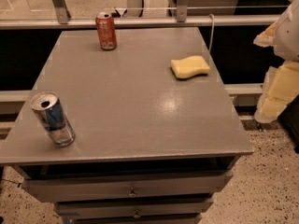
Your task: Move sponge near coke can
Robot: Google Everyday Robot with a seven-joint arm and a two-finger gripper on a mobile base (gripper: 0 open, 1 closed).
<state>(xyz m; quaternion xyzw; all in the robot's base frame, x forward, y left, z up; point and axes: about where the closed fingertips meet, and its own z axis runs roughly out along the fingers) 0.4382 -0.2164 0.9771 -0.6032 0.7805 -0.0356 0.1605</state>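
Here, sponge [190, 67] on the table [140, 106], right side, claw [279, 91] past the edge, apart, grip open

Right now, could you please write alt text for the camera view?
A yellow sponge lies on a grey table, well right of the coke can standing at its far edge. The gripper hovers off the table's right side; a blue-silver can stands front left.

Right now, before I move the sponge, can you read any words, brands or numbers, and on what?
On the coke can: faint white markings, too blurred to read.
On the blue and silver can: a red mark, nothing readable.
On the sponge, table and gripper (right edge, beside the table): no text.
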